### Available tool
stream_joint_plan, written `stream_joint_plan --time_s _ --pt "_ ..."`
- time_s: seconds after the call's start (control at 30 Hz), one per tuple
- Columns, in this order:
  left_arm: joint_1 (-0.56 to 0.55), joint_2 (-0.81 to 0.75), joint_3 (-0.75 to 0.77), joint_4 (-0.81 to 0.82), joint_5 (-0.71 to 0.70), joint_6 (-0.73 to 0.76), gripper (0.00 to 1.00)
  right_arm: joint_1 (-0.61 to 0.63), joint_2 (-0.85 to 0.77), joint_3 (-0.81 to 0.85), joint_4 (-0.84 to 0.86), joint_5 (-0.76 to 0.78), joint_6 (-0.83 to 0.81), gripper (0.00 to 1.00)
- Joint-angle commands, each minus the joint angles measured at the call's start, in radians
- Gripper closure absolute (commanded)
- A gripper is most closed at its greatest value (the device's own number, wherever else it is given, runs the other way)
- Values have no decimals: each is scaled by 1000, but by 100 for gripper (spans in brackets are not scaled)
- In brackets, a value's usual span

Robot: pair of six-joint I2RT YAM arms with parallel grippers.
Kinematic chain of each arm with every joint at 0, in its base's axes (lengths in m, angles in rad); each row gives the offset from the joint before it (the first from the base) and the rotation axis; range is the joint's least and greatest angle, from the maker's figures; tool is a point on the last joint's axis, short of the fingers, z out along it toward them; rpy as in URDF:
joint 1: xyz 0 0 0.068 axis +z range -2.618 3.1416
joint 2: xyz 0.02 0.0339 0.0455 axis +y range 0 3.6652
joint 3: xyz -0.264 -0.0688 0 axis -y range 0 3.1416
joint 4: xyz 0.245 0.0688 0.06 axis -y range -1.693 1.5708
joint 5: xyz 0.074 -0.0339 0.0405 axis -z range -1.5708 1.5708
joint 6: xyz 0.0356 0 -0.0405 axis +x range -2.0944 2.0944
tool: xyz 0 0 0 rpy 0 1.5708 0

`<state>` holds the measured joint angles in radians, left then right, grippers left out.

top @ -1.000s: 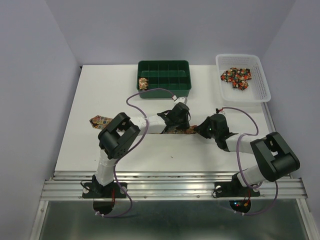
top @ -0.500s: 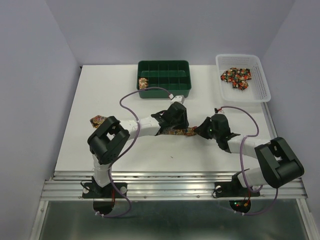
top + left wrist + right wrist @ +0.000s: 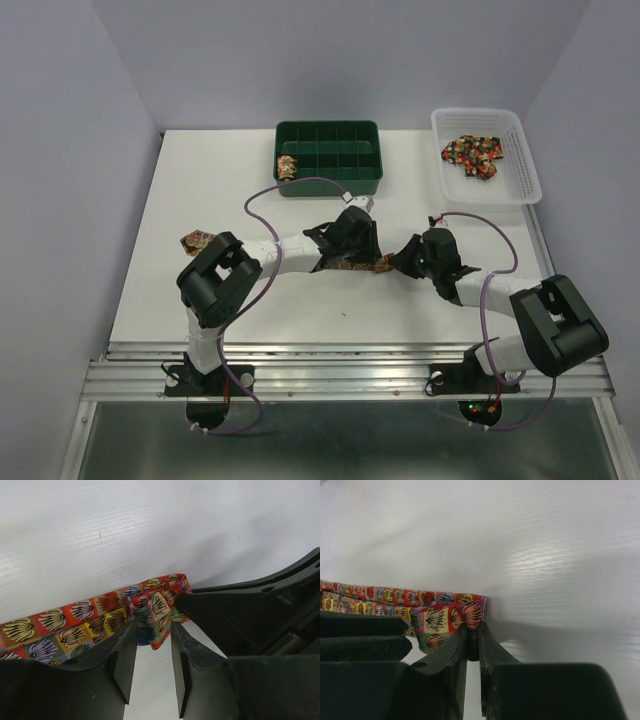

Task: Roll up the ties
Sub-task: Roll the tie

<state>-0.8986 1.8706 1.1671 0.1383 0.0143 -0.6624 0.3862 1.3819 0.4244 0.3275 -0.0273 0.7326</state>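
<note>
Clamping the tie (image 3: 445,617), the right gripper (image 3: 473,632) faces the half-open left gripper (image 3: 152,632).

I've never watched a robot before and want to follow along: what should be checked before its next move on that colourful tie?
1. Right end effector pinches the tie at its folded end: ok.
2. Left end effector open, jaws apart at the fold: ok.
3. Tie lies straight across the table: cannot tell, the left arm covers its middle.
4. Green tray has free compartments: ok, only one rolled tie inside.
5. Spare ties wait in the white basket: ok.
</note>
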Motion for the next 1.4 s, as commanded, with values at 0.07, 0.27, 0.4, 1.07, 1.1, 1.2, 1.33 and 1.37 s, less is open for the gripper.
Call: stream_joint_plan --time_s 0.07,0.27,0.4,1.07,1.1,1.2,1.33,1.37 --pt "-8 -4 -26 27 27 -2 56 2 -18 -1 109 3 8 99" --pt "-19 -51 -70 47 47 18 56 2 -4 -7 142 -2 17 99" --pt "-46 -106 -171 132 44 72 55 2 9 -1 136 -13 17 99" --pt "-71 12 -6 -19 -214 46 56 2 -15 5 114 -57 24 99" --pt "-75 15 -3 -17 -212 52 56 2 -14 7 116 -60 25 99" --pt "-79 30 5 -11 -195 64 60 2 -1 7 123 -69 28 99" --pt "-82 29 -6 20 -148 73 74 2 5 4 139 -68 39 99" --pt "-86 29 -7 23 -140 78 77 0 6 4 143 -68 42 99"
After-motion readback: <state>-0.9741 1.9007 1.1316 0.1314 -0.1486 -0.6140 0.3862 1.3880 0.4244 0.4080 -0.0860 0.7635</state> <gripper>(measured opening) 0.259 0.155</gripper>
